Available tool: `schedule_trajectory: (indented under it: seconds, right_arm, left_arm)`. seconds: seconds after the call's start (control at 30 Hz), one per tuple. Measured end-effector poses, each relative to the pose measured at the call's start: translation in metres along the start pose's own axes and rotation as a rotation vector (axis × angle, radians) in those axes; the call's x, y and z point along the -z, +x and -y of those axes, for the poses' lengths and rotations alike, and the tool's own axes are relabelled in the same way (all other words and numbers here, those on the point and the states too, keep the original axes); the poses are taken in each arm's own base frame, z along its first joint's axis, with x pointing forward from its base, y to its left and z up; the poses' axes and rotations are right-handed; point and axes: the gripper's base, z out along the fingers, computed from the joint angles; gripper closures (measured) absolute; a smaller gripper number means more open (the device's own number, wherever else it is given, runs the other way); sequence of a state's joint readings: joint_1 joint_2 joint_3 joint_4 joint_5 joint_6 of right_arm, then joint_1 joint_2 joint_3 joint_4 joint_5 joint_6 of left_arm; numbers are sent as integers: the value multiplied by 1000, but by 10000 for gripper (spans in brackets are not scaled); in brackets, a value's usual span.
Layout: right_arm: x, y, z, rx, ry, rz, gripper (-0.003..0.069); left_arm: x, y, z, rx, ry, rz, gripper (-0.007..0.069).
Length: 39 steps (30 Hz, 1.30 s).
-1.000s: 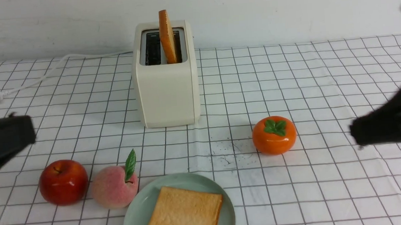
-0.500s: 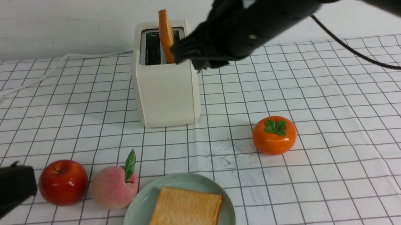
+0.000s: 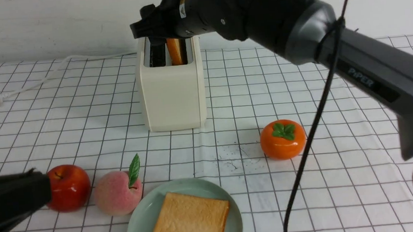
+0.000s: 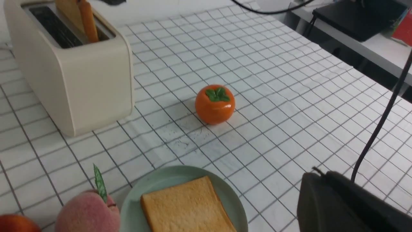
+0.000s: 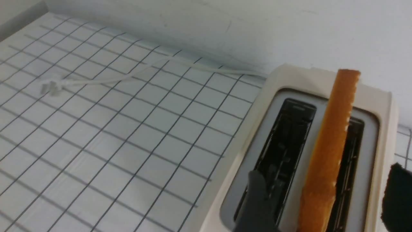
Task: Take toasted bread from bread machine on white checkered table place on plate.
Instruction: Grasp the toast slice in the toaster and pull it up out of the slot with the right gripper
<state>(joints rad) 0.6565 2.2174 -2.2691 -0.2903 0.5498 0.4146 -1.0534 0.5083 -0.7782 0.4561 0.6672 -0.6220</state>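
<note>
Front view, nearest edge first: a round, shallow, pale mint-green plate with a plain raised rim [image 3: 137, 224] sat on the wide table clothed in white with a thin dark grid [image 3: 345, 193], partly cut off by the frame. On the plate lay one square slice of toast with a pale golden-tan face and browner crust [image 3: 189, 220]. To the left the black left gripper [image 4: 341, 199] reached in, its fingers closed together, holding nothing, partly in front of a shiny red apple [image 3: 70, 187]. Between apple and plate was a pink peach with a green leaf [image 3: 118, 193].

Farther back, to the right, stood a glossy orange persimmon with green leaves on top [image 3: 282, 139].

At the far side, close to the white wall [image 3: 74, 23], stood a cream-white, boxy two-slot toaster with a grey top [image 3: 173, 96], its white cord [image 3: 52, 73] running left to a plug. A second slice of toast, orange-brown crust edge showing [image 5: 328, 151], stood upright in the right-hand slot. The black right gripper [image 5: 328, 193] was above the toaster, its fingers spread wide. In the right wrist view the slice rose between the two fingers, with space visible on each side; the fingers were apart from it and gripped nothing.
</note>
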Motion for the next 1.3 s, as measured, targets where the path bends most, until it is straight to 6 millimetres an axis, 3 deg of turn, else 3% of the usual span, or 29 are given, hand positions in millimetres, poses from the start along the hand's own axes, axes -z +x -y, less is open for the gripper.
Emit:
schedule_trajectory:
  seconds: [0.4, 0.6, 0.7, 1.0, 1.3]
  right_arm:
    - [-33, 20, 9, -24, -8, 59, 284]
    - [-52, 38, 25, -19, 27, 17, 332]
    - [-53, 39, 27, -16, 33, 13, 360]
    - [-53, 36, 27, 20, 35, 44, 531]
    - [-53, 35, 26, 18, 32, 52, 540]
  left_arm:
    - [0, -5, 2, -20, 22, 56, 638]
    - [0, -9, 2, -63, 18, 101, 638]
    - [1, -10, 1, -75, 10, 107, 638]
    - [1, -11, 0, -99, -1, 120, 638]
    - [1, -11, -4, -147, -50, 118, 638]
